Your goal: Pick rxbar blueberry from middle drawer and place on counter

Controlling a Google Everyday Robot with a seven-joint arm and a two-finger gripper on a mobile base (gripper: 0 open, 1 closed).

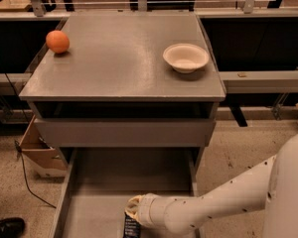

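The rxbar blueberry (131,228), a dark wrapper with pale lettering, shows at the front of the open middle drawer (64,195), at the picture's bottom edge. My gripper (132,220) is down in the drawer right at the bar's top end, at the tip of my white arm, which reaches in from the right. The arm's cream wrist hides the contact with the bar. The grey counter (119,68) lies above the drawer.
An orange (57,41) sits at the counter's back left and a white bowl (186,57) at its right. A closed grey drawer front (124,132) sits under the counter. A cardboard box (37,152) and a black shoe (5,227) are on the floor at left.
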